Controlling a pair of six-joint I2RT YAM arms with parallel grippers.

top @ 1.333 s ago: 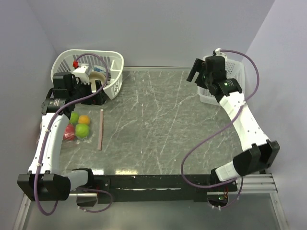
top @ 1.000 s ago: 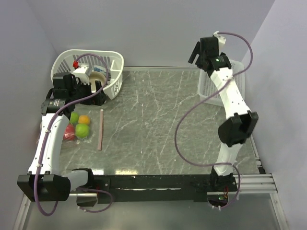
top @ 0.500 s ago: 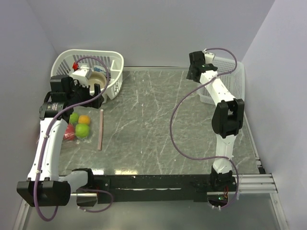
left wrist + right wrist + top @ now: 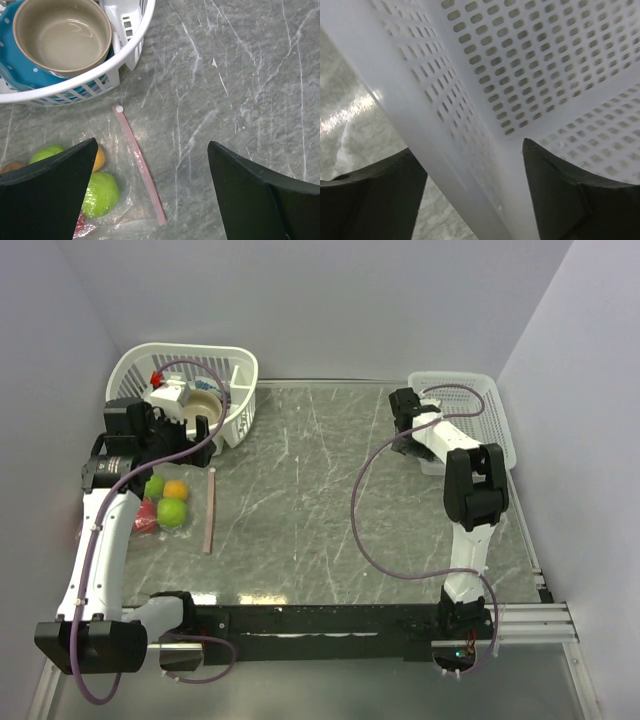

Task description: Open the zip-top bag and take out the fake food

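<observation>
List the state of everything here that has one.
Bag, lying flat, zip looks shut.
Food, inside the bag.
Bowl, upright, empty, in the round basket.
Square basket, upright, nothing seen in it.
Left gripper, open, holding nothing.
Right gripper, open, astride the square basket's rim.

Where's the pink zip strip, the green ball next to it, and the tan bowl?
pink zip strip (image 4: 140, 165), left wrist view, halfway along the strip.
lime-green ball (image 4: 100, 194), left wrist view, middle of its top.
tan bowl (image 4: 62, 37), left wrist view, its inside bottom.
</observation>
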